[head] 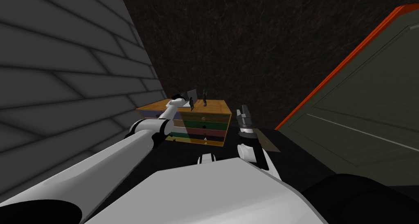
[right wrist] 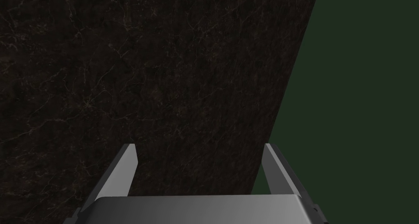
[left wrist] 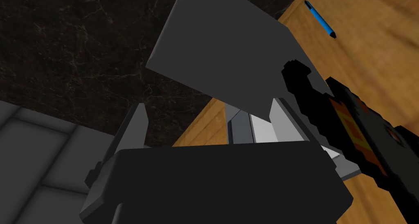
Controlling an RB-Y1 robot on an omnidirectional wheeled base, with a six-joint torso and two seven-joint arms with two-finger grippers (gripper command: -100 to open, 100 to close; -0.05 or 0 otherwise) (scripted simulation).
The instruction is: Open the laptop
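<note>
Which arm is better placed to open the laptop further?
Left. The left gripper is open right at the laptop, which stands partly open on the wooden dresser. The right gripper, also open, sits off to the dresser's side, away from the laptop.

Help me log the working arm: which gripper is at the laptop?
The left gripper: open, right at the laptop and its raised grey lid on the wooden chest. The right gripper hangs open, apart from the chest.

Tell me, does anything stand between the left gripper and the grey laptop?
Nothing visible does. The open left gripper is at the edge of the flat dark grey laptop lid. The blocky black and orange object lies beside the laptop, not between.
</note>
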